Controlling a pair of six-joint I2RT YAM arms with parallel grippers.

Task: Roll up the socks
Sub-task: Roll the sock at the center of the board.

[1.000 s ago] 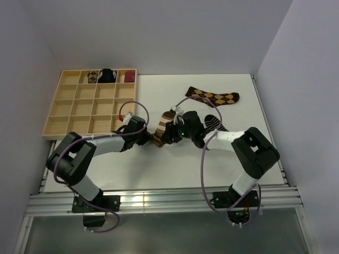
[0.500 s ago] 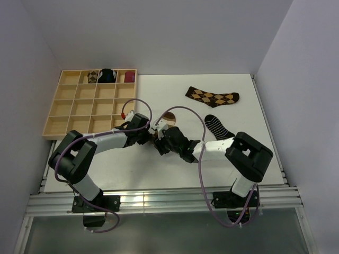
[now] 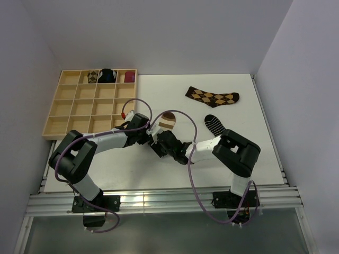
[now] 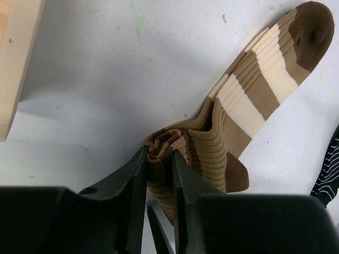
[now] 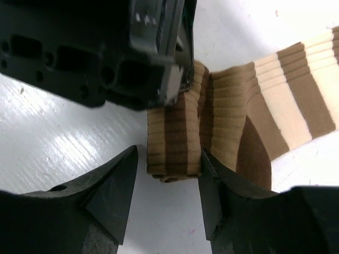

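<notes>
- The striped sock [image 3: 167, 120] lies at the centre of the top view with its brown toe toward the upper right. Its other end is wound into a tight roll [image 5: 175, 140] in the middle of the right wrist view.
- The left gripper [image 4: 159, 161] has its jaws narrow, pinching the roll's layers between them. It probably acts as an anchor so the coil cannot spring open.
- The right gripper [image 5: 168, 174] meets it from the opposite side with jaws wide, 1 finger on each side of the roll. The right-hand finger [image 5: 214, 190] looks to be touching the fabric, and the other stands just apart. It seems placed to take over or turn the roll.
- The unrolled length runs flat toward the upper right, so the roll has a clear path that way.
- The black sock [image 3: 214, 124] lies right of centre, near the toe but apart from it. The argyle sock [image 3: 212, 97] sits in the upper right, well apart. Both lie flat, not yet rolled.
- The wooden tray [image 3: 53, 106] fills the upper left, its edge near the roll without touching. Bare table [image 3: 159, 172] at lower centre leaves the 2 arms room to draw back.
</notes>
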